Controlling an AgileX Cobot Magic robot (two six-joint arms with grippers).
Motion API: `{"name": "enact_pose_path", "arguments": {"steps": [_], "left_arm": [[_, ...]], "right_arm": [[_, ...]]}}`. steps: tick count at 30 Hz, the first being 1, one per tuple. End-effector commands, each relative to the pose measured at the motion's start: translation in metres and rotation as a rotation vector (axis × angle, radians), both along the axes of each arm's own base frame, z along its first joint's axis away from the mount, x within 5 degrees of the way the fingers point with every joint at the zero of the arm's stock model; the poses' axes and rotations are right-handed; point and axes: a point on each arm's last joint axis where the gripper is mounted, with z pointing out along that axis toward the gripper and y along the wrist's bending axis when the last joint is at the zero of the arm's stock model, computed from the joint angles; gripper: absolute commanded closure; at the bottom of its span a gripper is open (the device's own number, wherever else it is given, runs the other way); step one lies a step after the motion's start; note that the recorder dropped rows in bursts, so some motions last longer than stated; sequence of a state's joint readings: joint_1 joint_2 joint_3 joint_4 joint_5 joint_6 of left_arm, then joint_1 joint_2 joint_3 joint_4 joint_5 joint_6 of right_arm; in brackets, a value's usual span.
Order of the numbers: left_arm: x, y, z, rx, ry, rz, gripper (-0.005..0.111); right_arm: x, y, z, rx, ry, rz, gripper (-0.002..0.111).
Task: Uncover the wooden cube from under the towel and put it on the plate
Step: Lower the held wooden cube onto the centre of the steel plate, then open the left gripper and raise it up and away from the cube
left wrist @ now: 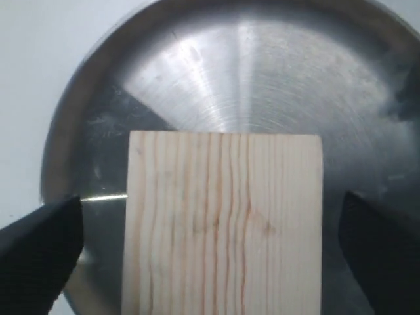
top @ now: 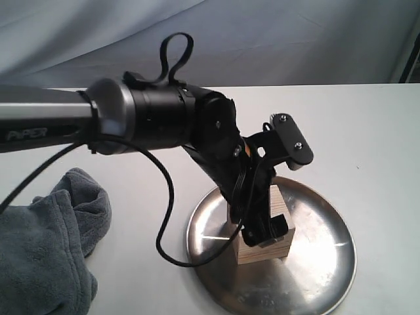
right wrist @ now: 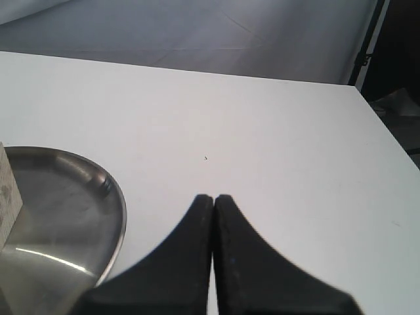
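On the metal plate (top: 318, 262) at lower centre of the exterior view, the wooden cube (top: 269, 251) stands flat and partly hidden, a little left of the plate's middle. The left claw (left wrist: 210, 252) straddles it from above, spread wide. The left wrist view shows a strip of bare plate between each black jaw and the cube's sides, so nothing grips the block. Since the cube sits directly beneath and between the jaws, the way out looks like a straight lift; any sideways drift could knock the cube. The right claw (right wrist: 214, 205), its fingers pressed together, hangs over the white table (top: 367, 131) beside the plate's rim, the farther of the two. The grey towel (top: 46, 256) lies heaped at lower left, well apart from the plate.
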State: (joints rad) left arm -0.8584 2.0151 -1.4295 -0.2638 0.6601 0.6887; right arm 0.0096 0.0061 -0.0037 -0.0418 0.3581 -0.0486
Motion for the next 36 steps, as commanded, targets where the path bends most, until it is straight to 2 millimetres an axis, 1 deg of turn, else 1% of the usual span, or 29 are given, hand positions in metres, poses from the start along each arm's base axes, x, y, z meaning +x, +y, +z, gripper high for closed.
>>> {"name": "enact_pose_path", "arguments": {"steps": [1, 6, 13, 18, 20, 24, 25, 27, 28, 29, 30, 31, 32, 34, 36], "left_arm": [[-0.005, 0.005, 0.035, -0.048, -0.039, -0.002, 0.002], [-0.011, 0.011, 0.066, -0.102, -0.085, -0.003, 0.002], [-0.018, 0.02, 0.1, -0.167, -0.14, -0.001, 0.002], [-0.028, 0.031, 0.125, -0.189, -0.168, -0.008, 0.002], [-0.031, 0.038, 0.135, -0.182, -0.174, 0.02, 0.002], [-0.033, 0.06, 0.155, -0.137, -0.212, 0.188, 0.003], [-0.034, 0.067, 0.162, -0.12, -0.244, 0.219, 0.005], [-0.036, 0.077, 0.174, -0.119, -0.279, 0.261, 0.017], [-0.04, 0.082, 0.183, -0.142, -0.295, 0.279, 0.037], [-0.043, 0.085, 0.189, -0.156, -0.301, 0.284, 0.05], [-0.047, 0.091, 0.198, -0.181, -0.316, 0.288, 0.077], [-0.05, 0.094, 0.203, -0.195, -0.324, 0.289, 0.092], [-0.055, 0.1, 0.213, -0.226, -0.332, 0.303, 0.106], [-0.064, 0.107, 0.226, -0.304, -0.31, 0.354, 0.107], [-0.071, 0.112, 0.235, -0.355, -0.288, 0.366, 0.107]], "right_arm": [[0.0, 0.0, 0.0, 0.002, -0.012, 0.004, 0.108], [0.0, 0.0, 0.0, 0.002, -0.012, 0.004, 0.108], [0.0, 0.0, 0.0, 0.002, -0.012, 0.004, 0.108], [0.0, 0.0, 0.0, 0.002, -0.012, 0.004, 0.108], [0.0, 0.0, 0.0, 0.002, -0.012, 0.004, 0.108], [0.0, 0.0, 0.0, 0.002, -0.012, 0.004, 0.108], [0.0, 0.0, 0.0, 0.002, -0.012, 0.004, 0.108], [0.0, 0.0, 0.0, 0.002, -0.012, 0.004, 0.108], [0.0, 0.0, 0.0, 0.002, -0.012, 0.004, 0.108], [0.0, 0.0, 0.0, 0.002, -0.012, 0.004, 0.108], [0.0, 0.0, 0.0, 0.002, -0.012, 0.004, 0.108], [0.0, 0.0, 0.0, 0.002, -0.012, 0.004, 0.108], [0.0, 0.0, 0.0, 0.002, -0.012, 0.004, 0.108], [0.0, 0.0, 0.0, 0.002, -0.012, 0.004, 0.108], [0.0, 0.0, 0.0, 0.002, -0.012, 0.004, 0.108]]}}
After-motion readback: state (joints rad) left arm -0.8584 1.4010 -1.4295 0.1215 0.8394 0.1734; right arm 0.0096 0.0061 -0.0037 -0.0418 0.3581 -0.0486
